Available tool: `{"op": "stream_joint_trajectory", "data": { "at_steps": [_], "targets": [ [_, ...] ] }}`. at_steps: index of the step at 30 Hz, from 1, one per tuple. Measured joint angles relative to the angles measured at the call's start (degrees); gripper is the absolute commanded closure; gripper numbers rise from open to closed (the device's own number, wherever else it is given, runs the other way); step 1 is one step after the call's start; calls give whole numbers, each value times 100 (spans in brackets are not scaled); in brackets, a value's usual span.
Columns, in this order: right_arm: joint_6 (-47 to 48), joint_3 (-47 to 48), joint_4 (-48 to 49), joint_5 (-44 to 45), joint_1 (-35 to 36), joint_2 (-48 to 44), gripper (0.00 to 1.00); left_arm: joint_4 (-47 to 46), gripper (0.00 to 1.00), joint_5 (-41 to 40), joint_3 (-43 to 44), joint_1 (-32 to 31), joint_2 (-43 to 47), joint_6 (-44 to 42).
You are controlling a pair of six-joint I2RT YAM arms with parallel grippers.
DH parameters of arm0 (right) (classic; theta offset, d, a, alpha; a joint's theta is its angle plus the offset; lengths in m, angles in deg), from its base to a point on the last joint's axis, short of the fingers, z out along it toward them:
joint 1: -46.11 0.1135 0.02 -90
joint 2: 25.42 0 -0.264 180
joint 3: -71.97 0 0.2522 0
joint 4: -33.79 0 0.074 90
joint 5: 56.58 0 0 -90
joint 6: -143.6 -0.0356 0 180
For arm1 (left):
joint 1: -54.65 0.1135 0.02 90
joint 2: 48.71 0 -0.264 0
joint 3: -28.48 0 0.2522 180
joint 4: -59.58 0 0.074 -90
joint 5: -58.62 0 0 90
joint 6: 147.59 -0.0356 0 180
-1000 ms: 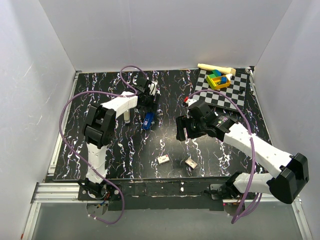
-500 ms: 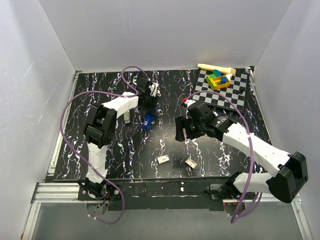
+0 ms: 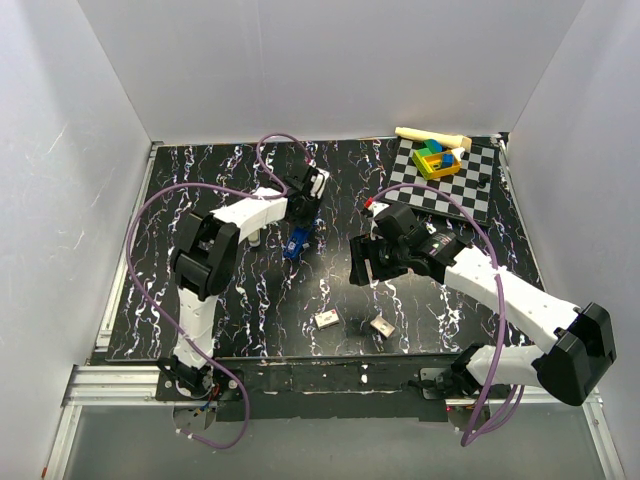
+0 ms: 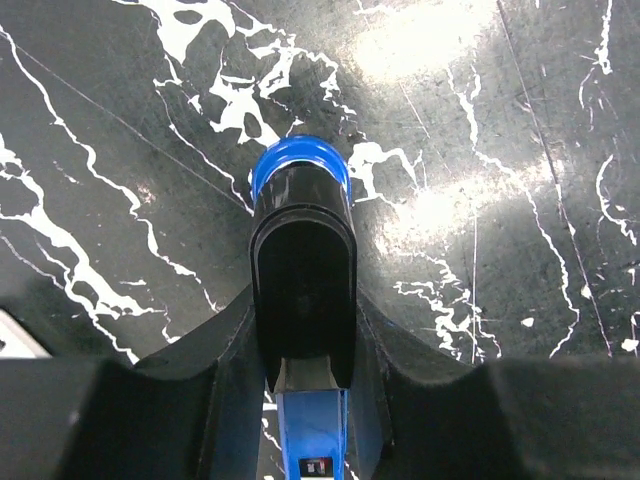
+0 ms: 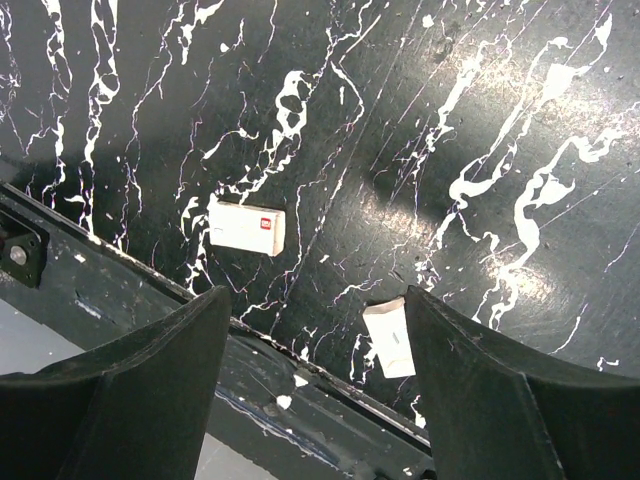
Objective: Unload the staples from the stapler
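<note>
The stapler (image 3: 296,242) lies on the black marbled table left of centre, its blue body showing. In the left wrist view its dark top and blue rounded end (image 4: 300,250) sit between my fingers. My left gripper (image 3: 303,212) (image 4: 302,315) reaches down over it, both fingers pressed against its sides, shut on it. My right gripper (image 3: 364,262) (image 5: 315,400) hangs open and empty above the table's middle, apart from the stapler. No loose staples show.
Two small white boxes (image 3: 326,319) (image 3: 381,325) lie near the front edge and also show in the right wrist view (image 5: 247,227) (image 5: 390,338). A small pale object (image 3: 257,236) lies left of the stapler. A checkered board (image 3: 455,192) carries a colourful block toy (image 3: 437,160) at the back right.
My left gripper has turned slightly over the stapler. The right gripper has barely moved. The stapler has barely moved.
</note>
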Motion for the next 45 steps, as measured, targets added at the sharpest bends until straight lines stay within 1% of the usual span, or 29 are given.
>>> {"op": "stream_joint_trajectory", "data": {
  "at_steps": [4,8,13,16,18,23,28,33,39,45],
  "targets": [
    [-28,0,-9,-20,0,-4,22,33,100,-105,-85,-46,208,-20],
    [-52,0,-24,-52,0,-50,23,85,100,-61,-302,-50,717,-20],
    [-46,0,-44,-55,0,-256,22,116,100,326,-470,-37,1499,-20],
    [-22,22,-109,-52,0,-389,23,118,100,863,-601,-33,1954,-22],
    [9,87,-210,-55,0,-461,25,114,100,1298,-723,-35,2205,-26],
    [125,442,-553,-223,0,-605,27,140,100,2446,-1233,-35,2835,-68],
    [365,704,-726,-715,0,-1049,26,205,100,3517,-1740,-39,3517,-83],
    [623,922,-800,-1338,2,-1432,27,208,100,4374,-2070,-39,4194,-81],
    [844,1408,-1010,-1912,2,-1237,29,236,100,5324,-2323,-59,4815,-94],
    [1071,2140,-1220,-2369,48,-848,30,282,100,5877,-2592,-155,5182,-118]
  ]
}}
